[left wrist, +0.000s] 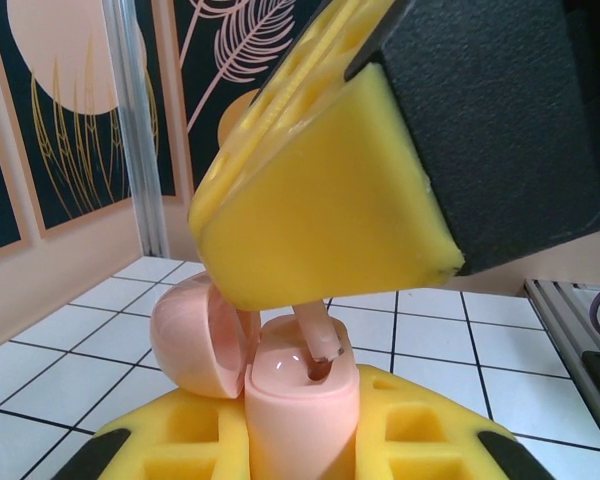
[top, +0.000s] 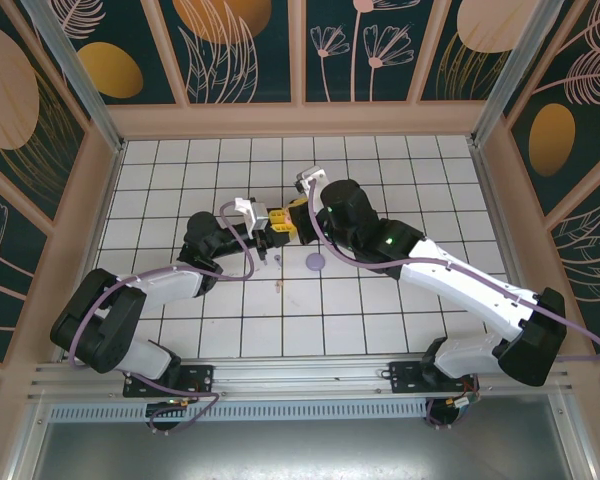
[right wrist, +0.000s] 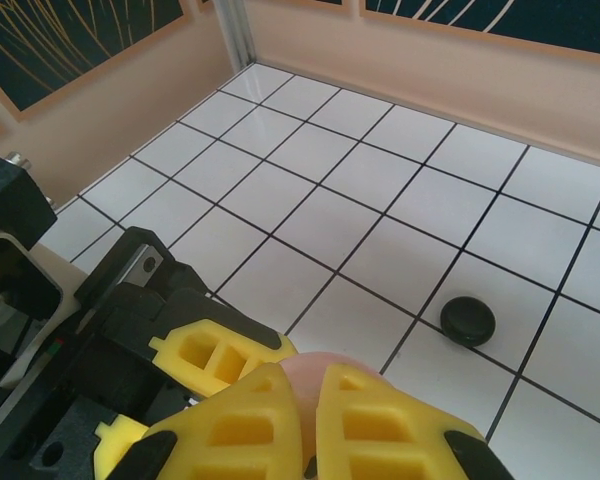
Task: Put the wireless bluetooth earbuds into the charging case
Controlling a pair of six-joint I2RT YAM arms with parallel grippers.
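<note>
Pink is the colour of the earbud (left wrist: pixel 320 345) seen in the left wrist view: its lower end is set in a socket of the open pink case (left wrist: pixel 300 410), while its stem slants up and is lost under the yellow pad of the right gripper (left wrist: pixel 325 215). The earbud is pinched between that gripper's fingers, which are nearly closed; in the right wrist view a pink bulge is seen in the narrow gap between the two yellow pads (right wrist: pixel 240 420). The case is held upright above the tiles, clamped between the yellow fingers of the left gripper (left wrist: pixel 300 445), which are closed tight on its sides. Its domed lid (left wrist: pixel 195 340) is swung open to one side and hangs tilted. From above, the two grippers are seen meeting tip to tip over the middle of the tiled table (top: pixel 180 170). A lilac case (top: pixel 316 262) lies flat on the tiles just beside them, and two tiny items (top: pixel 277 258) lie nearby, too small to be told. A black case (right wrist: pixel 467 322) rests closed on a tile, apart from the grippers.
</note>
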